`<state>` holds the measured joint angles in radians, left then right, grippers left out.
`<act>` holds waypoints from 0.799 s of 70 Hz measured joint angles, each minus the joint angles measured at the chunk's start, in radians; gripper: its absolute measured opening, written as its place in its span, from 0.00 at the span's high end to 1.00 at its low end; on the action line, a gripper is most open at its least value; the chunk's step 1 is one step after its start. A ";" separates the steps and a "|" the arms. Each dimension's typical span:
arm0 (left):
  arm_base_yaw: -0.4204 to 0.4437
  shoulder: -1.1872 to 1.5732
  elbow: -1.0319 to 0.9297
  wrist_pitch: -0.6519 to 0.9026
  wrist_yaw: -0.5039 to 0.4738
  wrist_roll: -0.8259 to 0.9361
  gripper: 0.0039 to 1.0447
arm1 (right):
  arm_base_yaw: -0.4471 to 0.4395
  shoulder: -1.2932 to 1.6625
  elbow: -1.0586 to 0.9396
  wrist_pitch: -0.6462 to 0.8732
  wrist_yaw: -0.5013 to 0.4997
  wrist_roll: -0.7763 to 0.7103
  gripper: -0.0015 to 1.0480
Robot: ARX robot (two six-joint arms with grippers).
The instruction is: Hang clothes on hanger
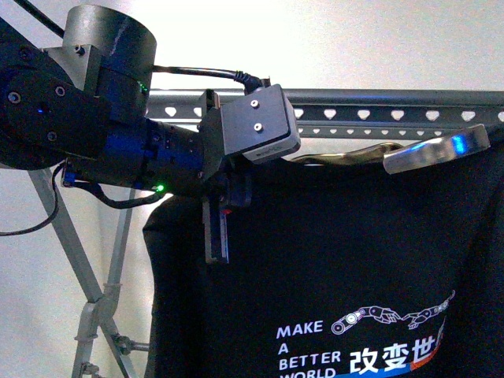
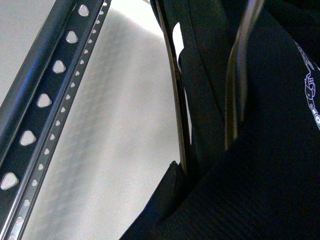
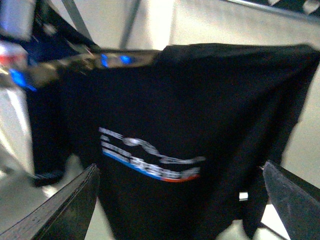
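Observation:
The clothes, a black T-shirt with white "MAKE A BETTER WORLD" print, hang in front of a grey rack with strips of heart-shaped holes. My left gripper is shut on the clothes at their upper left shoulder. In the left wrist view, black cloth fills the near side and the rack strip runs alongside. My right gripper stands open, well back from the clothes, facing the printed side with nothing between its fingers. The right gripper does not show in the front view.
The hanger, a shiny curved metal piece, lies along the shirt's top edge and shows as thin brown-gold strips in the left wrist view. The rack's slanted crossed legs stand at lower left. A pale wall is behind.

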<state>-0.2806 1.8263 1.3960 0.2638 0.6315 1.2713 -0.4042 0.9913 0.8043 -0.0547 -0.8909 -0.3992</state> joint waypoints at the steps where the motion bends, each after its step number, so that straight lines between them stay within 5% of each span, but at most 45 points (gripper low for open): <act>1: 0.000 0.000 0.000 0.000 0.000 0.001 0.88 | 0.004 0.025 0.019 0.007 0.016 -0.083 0.07; 17: 0.002 0.000 0.000 0.000 0.001 0.025 0.88 | 0.073 0.187 0.184 0.089 0.159 -0.778 0.07; 31: 0.001 0.000 0.000 0.000 0.006 0.038 0.88 | 0.156 0.256 0.316 -0.163 0.146 -1.221 0.07; 43: 0.002 0.000 0.000 0.000 0.009 0.054 0.88 | 0.207 0.346 0.421 -0.364 0.233 -1.389 0.07; 56: 0.002 0.000 0.000 0.000 0.009 0.061 0.88 | 0.248 0.435 0.531 -0.485 0.281 -1.411 0.07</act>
<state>-0.2790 1.8263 1.3960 0.2634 0.6407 1.3327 -0.1558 1.4265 1.3350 -0.5400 -0.6098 -1.8107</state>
